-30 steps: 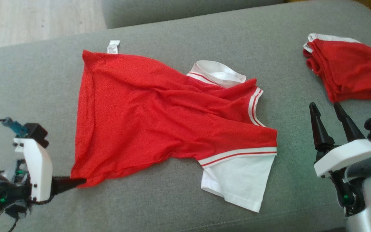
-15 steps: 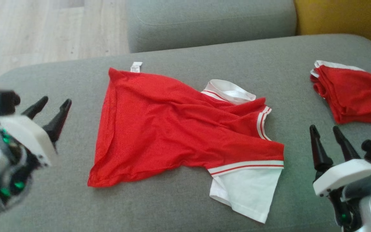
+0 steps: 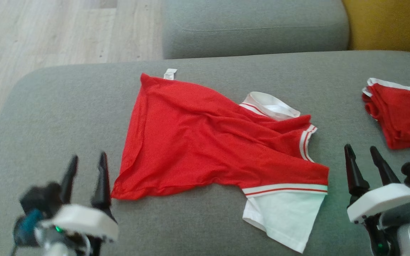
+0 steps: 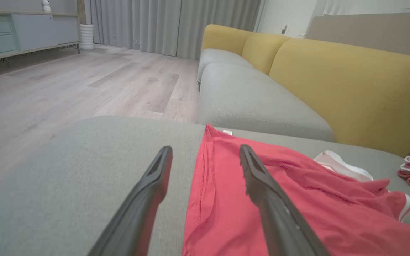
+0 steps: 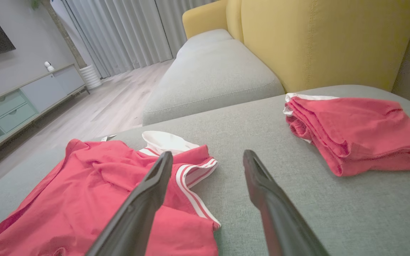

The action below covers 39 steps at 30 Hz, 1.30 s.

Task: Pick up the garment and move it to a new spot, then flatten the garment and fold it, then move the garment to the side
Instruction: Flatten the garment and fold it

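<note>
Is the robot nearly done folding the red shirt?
Not yet. The red shirt lies on the grey cushion, spread but wrinkled. The left end effector and right end effector are open, holding nothing. Smoothing, folding and moving it aside remain.

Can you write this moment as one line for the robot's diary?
shirt: rumpled on couch | left gripper: open, beside shirt corner | right gripper: open, empty | folded clothes: far right
</note>
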### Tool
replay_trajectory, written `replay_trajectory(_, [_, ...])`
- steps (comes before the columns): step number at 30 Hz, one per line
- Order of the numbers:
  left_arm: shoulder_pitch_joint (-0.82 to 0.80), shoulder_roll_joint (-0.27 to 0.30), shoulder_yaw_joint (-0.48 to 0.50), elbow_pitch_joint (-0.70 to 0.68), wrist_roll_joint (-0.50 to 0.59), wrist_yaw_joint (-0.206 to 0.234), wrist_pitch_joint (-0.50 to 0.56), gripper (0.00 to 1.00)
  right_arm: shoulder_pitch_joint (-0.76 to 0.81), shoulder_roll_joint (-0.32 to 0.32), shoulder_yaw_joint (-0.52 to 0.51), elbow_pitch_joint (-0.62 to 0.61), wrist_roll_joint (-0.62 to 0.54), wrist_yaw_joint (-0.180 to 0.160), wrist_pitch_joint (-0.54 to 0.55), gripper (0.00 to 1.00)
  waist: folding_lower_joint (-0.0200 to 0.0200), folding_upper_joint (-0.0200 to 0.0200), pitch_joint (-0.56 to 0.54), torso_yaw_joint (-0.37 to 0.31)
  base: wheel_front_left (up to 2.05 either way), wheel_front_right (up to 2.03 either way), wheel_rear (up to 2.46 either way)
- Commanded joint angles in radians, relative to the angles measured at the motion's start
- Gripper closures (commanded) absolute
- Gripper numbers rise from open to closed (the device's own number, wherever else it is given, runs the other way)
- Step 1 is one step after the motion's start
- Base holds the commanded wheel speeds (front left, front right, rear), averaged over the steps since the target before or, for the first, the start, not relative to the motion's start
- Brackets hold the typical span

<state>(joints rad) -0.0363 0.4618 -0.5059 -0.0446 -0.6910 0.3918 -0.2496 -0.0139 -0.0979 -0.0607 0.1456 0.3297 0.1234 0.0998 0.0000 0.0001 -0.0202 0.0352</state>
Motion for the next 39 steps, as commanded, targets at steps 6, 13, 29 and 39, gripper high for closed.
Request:
replay_trajectory(6, [0.028,-0.114,0.129,-0.001,0.164,-0.112,-0.012,0.00,-0.030,-0.016,0.029,-0.022,-0.005,0.007,-0.002,0.00,0.0000,-0.0001,0.003,0.027,0.00,0.00,0.00])
replay_trajectory(13, [0.047,-0.219,0.198,0.052,0.245,-0.222,-0.012,0.00,-0.116,-0.047,0.045,0.059,0.020,0.007,0.043,0.00,0.0000,-0.0001,0.009,0.054,0.00,0.00,0.00])
replay_trajectory(29, [0.000,-0.334,0.269,0.136,0.358,-0.358,-0.012,0.00,-0.525,-0.149,0.089,0.675,0.111,0.007,0.378,0.00,0.0000,-0.0001,0.075,0.174,0.00,0.00,0.00])
replay_trajectory(39, [-0.010,-0.373,0.314,0.144,0.400,-0.399,-0.012,0.00,-0.592,-0.174,0.132,0.788,0.188,0.007,0.366,1.00,0.0000,-0.0001,0.121,0.216,0.00,0.00,0.00])
